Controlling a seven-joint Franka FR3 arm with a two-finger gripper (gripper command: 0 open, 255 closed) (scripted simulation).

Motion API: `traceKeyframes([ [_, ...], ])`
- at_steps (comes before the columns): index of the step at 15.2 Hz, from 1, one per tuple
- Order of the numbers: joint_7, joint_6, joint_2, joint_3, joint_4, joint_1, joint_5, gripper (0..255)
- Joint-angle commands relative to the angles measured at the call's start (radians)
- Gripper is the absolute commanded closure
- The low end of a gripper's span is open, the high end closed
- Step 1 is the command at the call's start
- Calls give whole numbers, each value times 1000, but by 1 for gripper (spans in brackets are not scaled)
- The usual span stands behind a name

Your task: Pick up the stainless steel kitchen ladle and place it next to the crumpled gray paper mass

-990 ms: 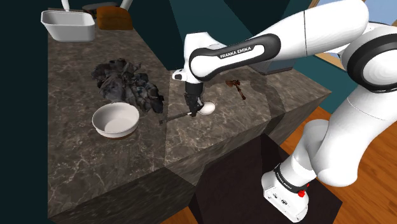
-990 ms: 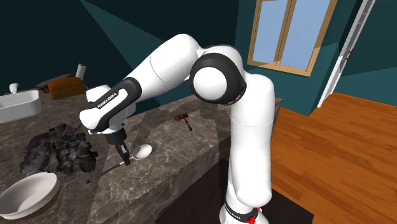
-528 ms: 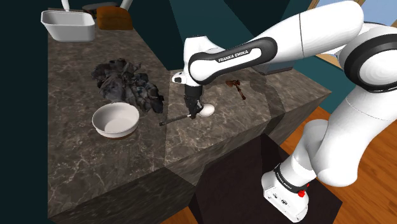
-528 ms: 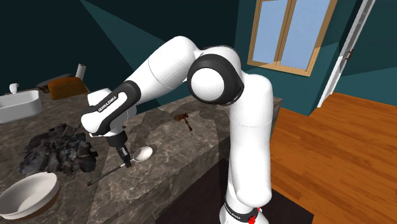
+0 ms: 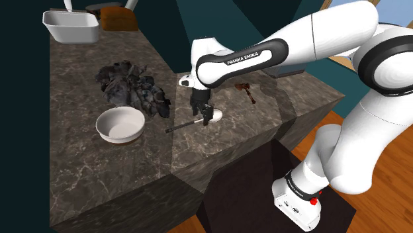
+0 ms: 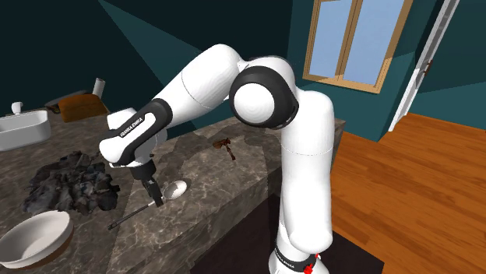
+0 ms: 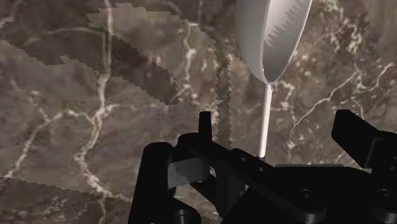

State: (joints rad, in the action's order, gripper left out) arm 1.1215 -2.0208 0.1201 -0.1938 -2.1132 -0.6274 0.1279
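The arm reaches over a dark marble counter [image 5: 79,165] and points its black gripper [image 5: 203,114] straight down at the ladle [image 5: 213,116]. The ladle lies flat on the stone. In the shoulder view its pale bowl sits at about 3 o'clock from the gripper, and its thin handle runs out toward 8 o'clock.

In the wrist view the gripper [image 7: 275,119] has its two fingers spread wide. The ladle [image 7: 270,32] handle passes through the gap between them, and neither finger touches it. The ladle's bowl lies just beyond the fingertips on the veined counter [image 7: 76,127].

The second exterior view shows the gripper [image 6: 158,196] low over the counter [image 6: 226,194], at the point where the ladle's [image 6: 177,188] bowl meets its handle.

The crumpled dark gray paper mass [image 5: 131,89] lies at about 10 o'clock from the gripper in the shoulder view, near the ladle but not touching it. A white bowl [image 5: 120,124] stands at 6 o'clock from the mass, just beside it. The ladle's handle tip points into the space near the bowl's rim.

In the second exterior view the paper mass [image 6: 70,185] is at 9 o'clock from the gripper and the bowl [image 6: 35,237] is at 8 o'clock.

A small brown hatchet [image 5: 246,91] lies at 2 o'clock from the gripper, well apart from it. A white tub [image 5: 71,26] stands at the counter's far end.
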Motion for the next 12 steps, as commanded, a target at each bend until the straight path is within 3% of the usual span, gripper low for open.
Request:
traceKeyframes([
  [1, -3, 33, -9, -2, 24, 1, -4, 0],
  [4, -9, 125, -28, -6, 98, 5, -14, 0],
  [12, -9, 125, -28, -6, 98, 5, -14, 0],
])
